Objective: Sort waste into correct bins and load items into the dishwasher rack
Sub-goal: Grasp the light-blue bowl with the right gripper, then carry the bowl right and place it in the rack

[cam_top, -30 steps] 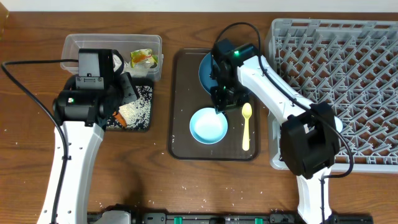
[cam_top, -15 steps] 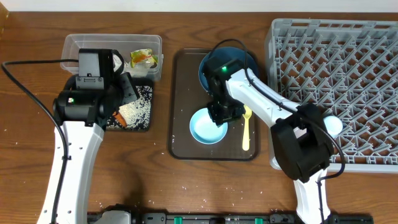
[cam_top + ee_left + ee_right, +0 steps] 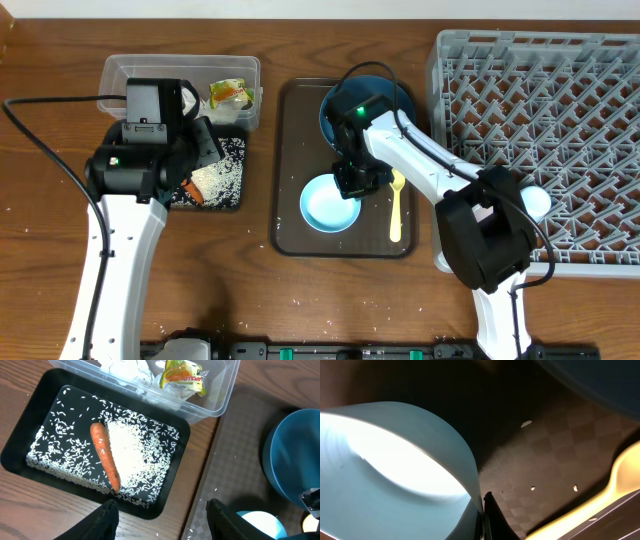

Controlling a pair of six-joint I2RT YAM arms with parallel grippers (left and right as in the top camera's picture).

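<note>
a brown wooden counter [image 3: 250, 290] carries everything. on the dark brown rectangular serving tray [image 3: 290, 230] sits the pale blue round bowl [image 3: 325, 208], with the large dark-blue round plate [image 3: 330, 115] behind it and the pale yellow plastic spoon [image 3: 396, 205] beside it. the right tool [image 3: 352, 180] is at the bowl's far rim; whether it grips cannot be told. the left tool [image 3: 164, 517] hangs part open and empty over the shallow black rectangular tray [image 3: 176, 477] holding the orange carrot [image 3: 105, 455] and white rice grains [image 3: 135, 450]. the big grey plastic rack [image 3: 540, 100] stands at the right.
</note>
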